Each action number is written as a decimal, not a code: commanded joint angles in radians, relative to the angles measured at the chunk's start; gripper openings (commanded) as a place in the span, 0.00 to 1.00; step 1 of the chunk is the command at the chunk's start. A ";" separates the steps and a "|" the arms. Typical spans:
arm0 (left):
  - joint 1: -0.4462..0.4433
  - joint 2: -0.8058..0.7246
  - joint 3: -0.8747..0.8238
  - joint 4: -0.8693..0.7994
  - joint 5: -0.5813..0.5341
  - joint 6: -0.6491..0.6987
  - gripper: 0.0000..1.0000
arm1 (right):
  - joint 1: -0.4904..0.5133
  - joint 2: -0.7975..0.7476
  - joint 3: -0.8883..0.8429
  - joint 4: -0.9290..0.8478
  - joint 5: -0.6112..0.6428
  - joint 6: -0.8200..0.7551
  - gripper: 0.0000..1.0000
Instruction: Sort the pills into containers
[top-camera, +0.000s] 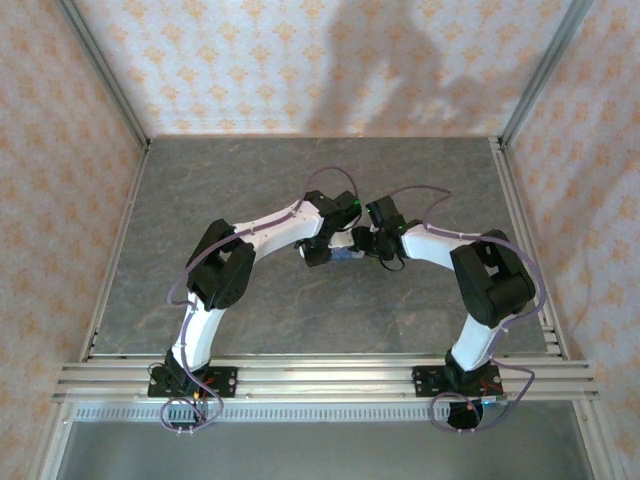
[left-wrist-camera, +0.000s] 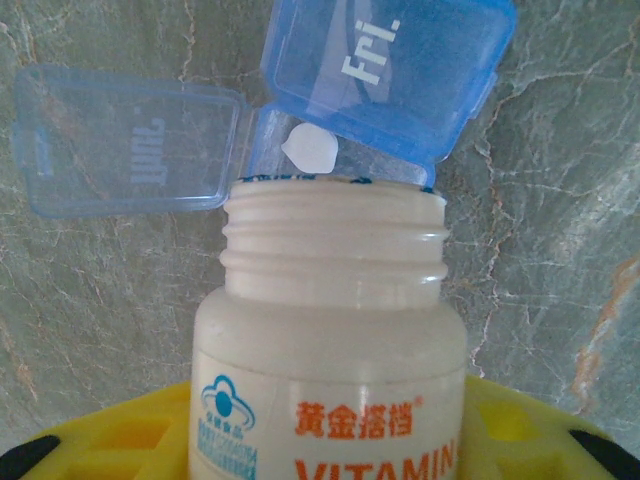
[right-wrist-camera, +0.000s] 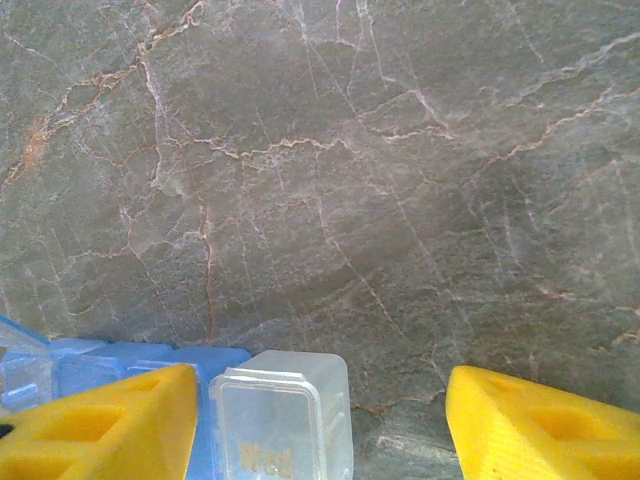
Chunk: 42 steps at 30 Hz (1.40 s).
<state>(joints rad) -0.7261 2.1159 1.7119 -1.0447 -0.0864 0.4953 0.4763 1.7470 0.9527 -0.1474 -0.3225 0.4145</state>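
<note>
Left tool (left-wrist-camera: 320, 440) grasps the white plastic vitamin bottle (left-wrist-camera: 330, 330). The translucent blue pill-organizer strip (left-wrist-camera: 390, 70), holding one white pill (left-wrist-camera: 312, 150), lies just beyond its mouth. Tip slowly. Right tool (right-wrist-camera: 320, 385), released, sits over the strip's end.

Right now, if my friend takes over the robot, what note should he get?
Left gripper: shut on the open white bottle, mouth tipped toward the blue pill box.
Right gripper: open, the clear Wed lid between its fingers.
Pill box on the table, Thu lid up.
Done: one white pill shows at the Thu compartment.
Left: likely more pills to pour, then lid to shut.
</note>
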 joint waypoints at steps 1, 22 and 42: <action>-0.008 0.010 -0.001 0.005 -0.007 0.000 0.00 | 0.009 0.049 -0.029 -0.021 -0.006 0.010 0.66; 0.027 -0.056 -0.002 0.030 0.065 -0.023 0.00 | 0.009 -0.038 0.062 -0.113 0.017 -0.009 0.67; 0.034 -0.061 0.012 0.004 0.051 -0.008 0.00 | -0.117 -0.098 0.075 -0.181 0.027 -0.023 0.67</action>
<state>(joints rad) -0.6983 2.0800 1.7123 -1.0210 -0.0299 0.4881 0.3767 1.6802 1.0157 -0.2893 -0.3115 0.4129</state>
